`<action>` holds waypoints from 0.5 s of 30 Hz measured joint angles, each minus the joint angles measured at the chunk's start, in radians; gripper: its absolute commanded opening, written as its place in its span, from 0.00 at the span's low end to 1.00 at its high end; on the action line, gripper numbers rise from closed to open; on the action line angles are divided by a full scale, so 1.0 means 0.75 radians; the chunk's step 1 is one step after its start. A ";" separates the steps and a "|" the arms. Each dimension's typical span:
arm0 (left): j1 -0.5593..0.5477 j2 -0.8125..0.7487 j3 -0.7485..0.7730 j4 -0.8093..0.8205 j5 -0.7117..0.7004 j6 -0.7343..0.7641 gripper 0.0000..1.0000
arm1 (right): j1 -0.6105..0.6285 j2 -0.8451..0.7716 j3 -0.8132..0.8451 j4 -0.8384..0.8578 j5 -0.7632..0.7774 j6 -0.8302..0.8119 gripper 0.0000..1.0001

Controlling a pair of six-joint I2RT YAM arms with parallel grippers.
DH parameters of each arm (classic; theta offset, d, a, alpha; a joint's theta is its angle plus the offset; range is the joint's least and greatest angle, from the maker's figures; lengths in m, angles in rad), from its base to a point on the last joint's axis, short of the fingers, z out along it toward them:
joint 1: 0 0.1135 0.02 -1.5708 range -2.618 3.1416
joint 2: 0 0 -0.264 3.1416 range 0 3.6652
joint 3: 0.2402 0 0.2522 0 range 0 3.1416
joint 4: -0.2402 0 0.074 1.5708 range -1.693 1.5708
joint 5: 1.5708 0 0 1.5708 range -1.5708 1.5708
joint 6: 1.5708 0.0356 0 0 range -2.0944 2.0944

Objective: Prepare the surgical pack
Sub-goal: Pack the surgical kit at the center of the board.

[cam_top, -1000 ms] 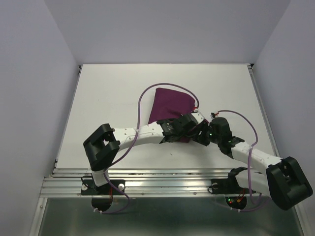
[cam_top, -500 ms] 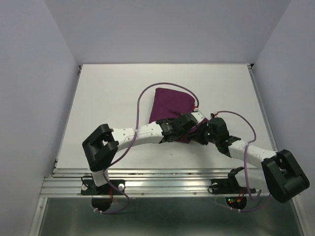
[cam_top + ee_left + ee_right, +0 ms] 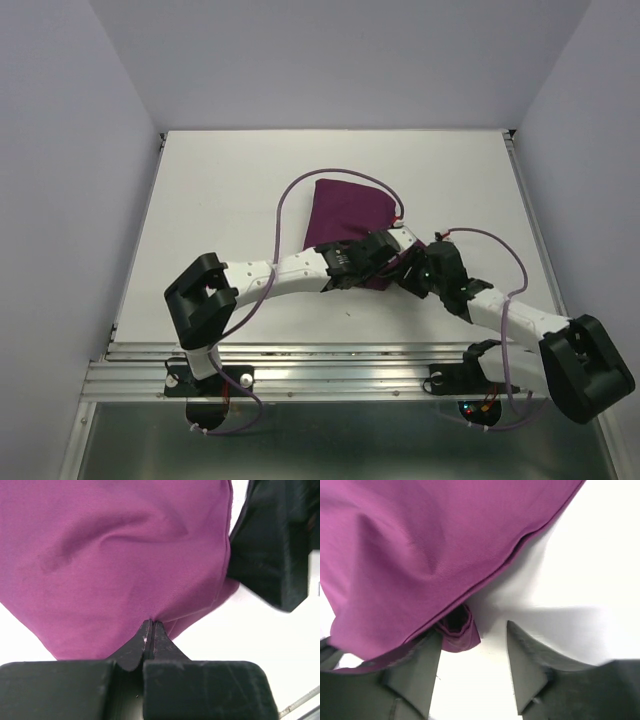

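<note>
The left gripper [image 3: 149,629] is clamped tight, its two black fingers [image 3: 131,652] pressed together on a pinch of the purple cloth wrap [image 3: 115,555] at the bundle's near edge, with creases in the fabric running to the tips. Just to its right, the right gripper [image 3: 472,632] stands with its jaws parted and grips nothing. A small rolled fold of the wrap's hem lies just beside the inner face of one finger [image 3: 415,677], while the other finger is clear of the fabric over the white table [image 3: 580,570]. Seen from above, both wrists meet at the near right corner of the folded wrap, which lies around the middle of the table, a little toward its right edge.
</note>
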 measured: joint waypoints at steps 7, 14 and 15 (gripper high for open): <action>0.003 -0.022 -0.007 0.001 0.047 0.000 0.00 | 0.003 -0.340 0.002 -0.189 0.268 -0.105 0.62; 0.010 -0.023 -0.007 -0.003 0.097 -0.002 0.67 | -0.009 -0.288 0.022 -0.314 0.384 -0.128 0.61; 0.010 -0.023 -0.007 -0.004 0.103 -0.011 0.77 | -0.014 -0.282 0.026 -0.325 0.394 -0.128 0.64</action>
